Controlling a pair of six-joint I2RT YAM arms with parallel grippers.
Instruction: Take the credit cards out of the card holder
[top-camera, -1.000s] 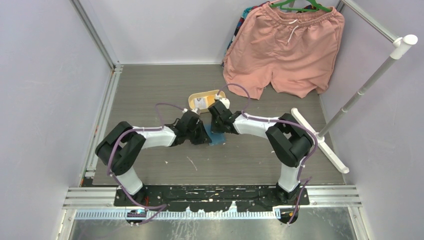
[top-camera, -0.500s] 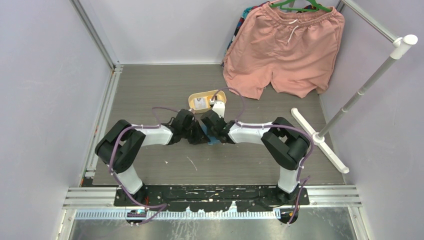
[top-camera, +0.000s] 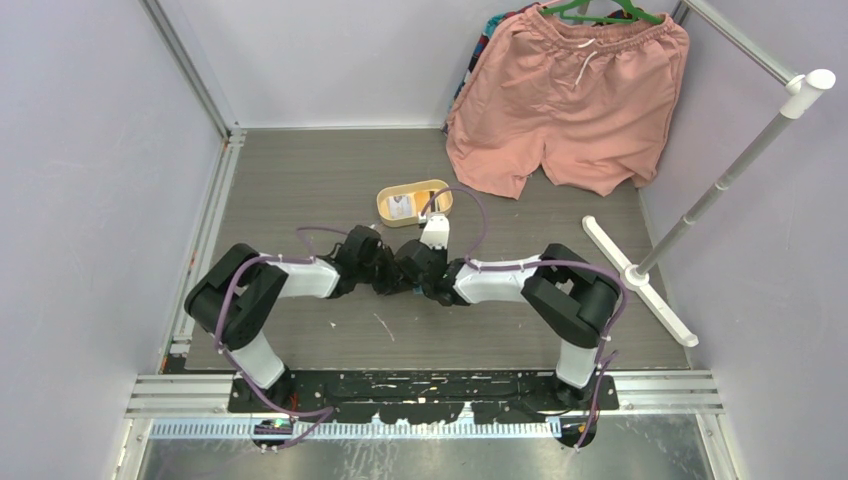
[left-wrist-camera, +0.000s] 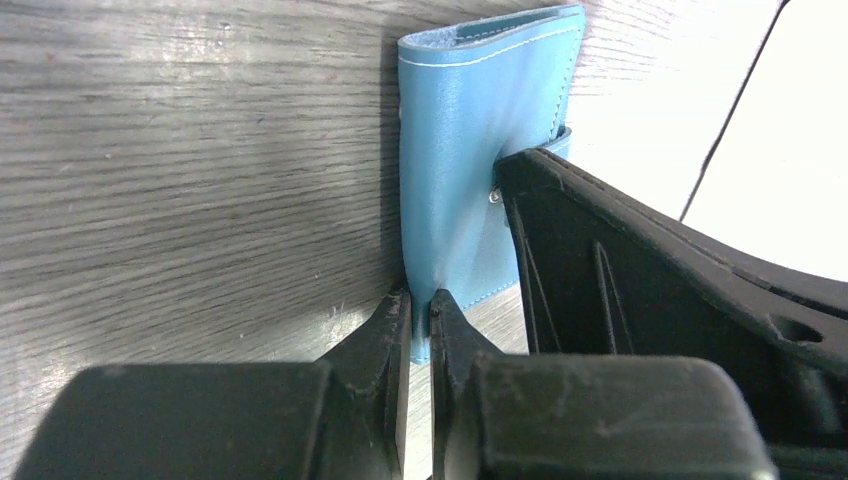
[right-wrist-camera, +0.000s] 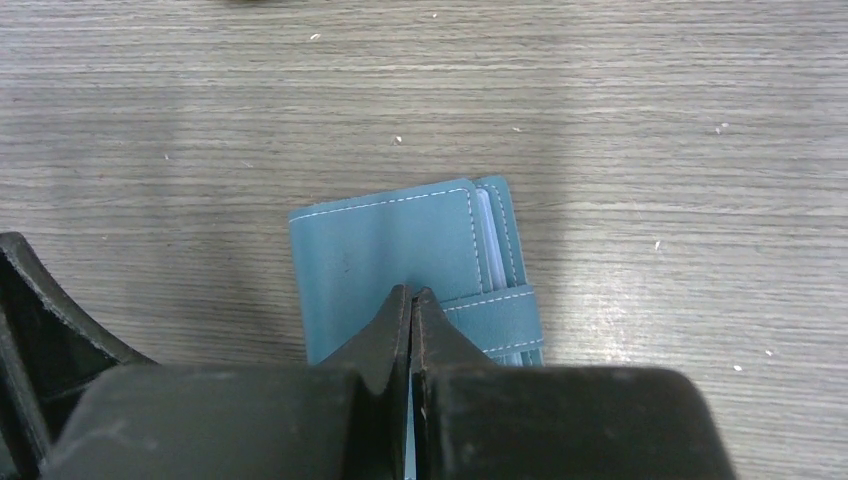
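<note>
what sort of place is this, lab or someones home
Probably a robot lab cell: plain walls box in the table, the left arm and right arm are bolted at its near edge, and pink shorts hang on a hanger.

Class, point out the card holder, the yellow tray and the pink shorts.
card holder (right-wrist-camera: 390, 250), right wrist view, on its outer cover.
yellow tray (top-camera: 383, 205), top external view, on its left rim.
pink shorts (top-camera: 570, 100), top external view, on the middle of the fabric.
</note>
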